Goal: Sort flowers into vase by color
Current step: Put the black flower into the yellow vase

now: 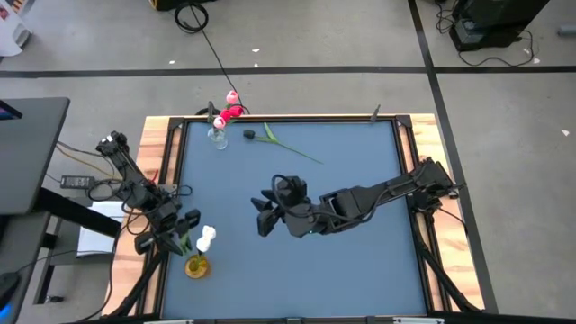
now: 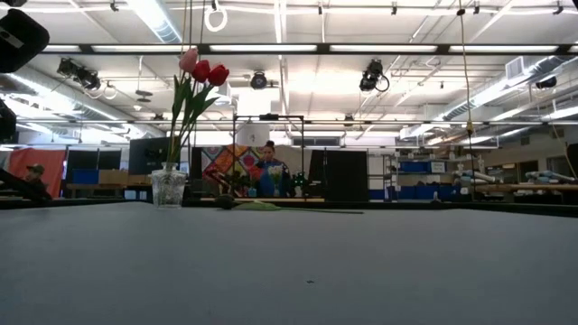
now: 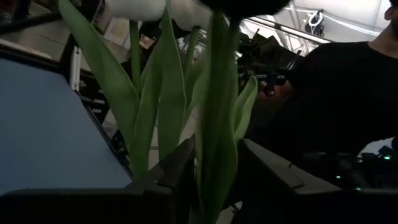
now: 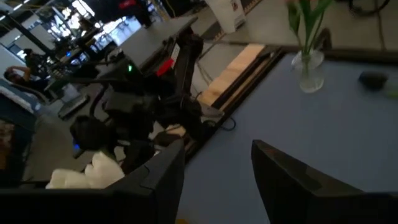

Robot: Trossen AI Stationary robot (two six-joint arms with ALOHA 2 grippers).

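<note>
A wide workshop hall with strip lights stretches behind the blue-grey table (image 1: 297,261), and a person sits at a screen far off. On the far left edge stands a clear glass vase (image 1: 217,138) holding red and pink artificial tulips (image 1: 231,106). Just right of it, a dark-headed tulip with a long green stem (image 1: 286,144) lies flat on the table, waiting its turn. At the near left edge sits a small amber vase (image 1: 196,266) with white-headed tulips (image 1: 207,238) rising from it.

The left pincer (image 1: 176,232) is right at those white tulips: its wrist view shows the fingers (image 3: 163,180) parted on either side of the green stem and leaves (image 3: 214,143), not pinching them. The right pincer (image 1: 270,211) hovers over mid-table, jaws apart and empty.

These flowers look feather-light, with thin springy stems and floppy leaves, and the heads would crush or snag. For the lying dark one, I'd judge the best hold is mid-stem, clear of the leaf, with a soft pinch, since a smooth stem could swivel in the fingers.
</note>
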